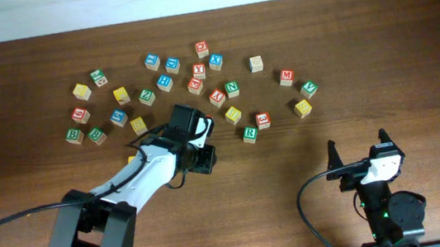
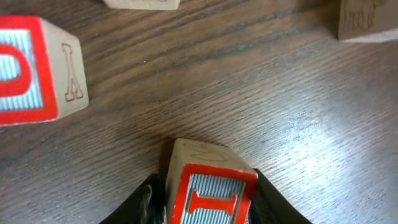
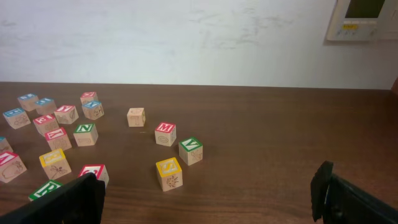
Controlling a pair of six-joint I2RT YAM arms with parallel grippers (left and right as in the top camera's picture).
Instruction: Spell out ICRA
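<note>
My left gripper (image 1: pixel 201 155) is shut on a wooden block with a red-framed letter I (image 2: pixel 210 194), held low over the wood table. That block is hidden under the gripper in the overhead view. In the left wrist view the gripper (image 2: pixel 208 208) has a black finger on each side of the block. Many letter blocks are scattered across the far middle of the table, among them a green R block (image 1: pixel 250 133). My right gripper (image 1: pixel 358 146) is open and empty near the front right; in its own view (image 3: pixel 205 208) nothing lies between the fingers.
A red-framed block (image 2: pixel 31 68) lies just left of and beyond the held block. A yellow S block (image 3: pixel 169 173), a green V block (image 3: pixel 191 150), a red M block (image 3: pixel 165 133) and a plain block (image 3: pixel 136 116) lie ahead of the right gripper.
</note>
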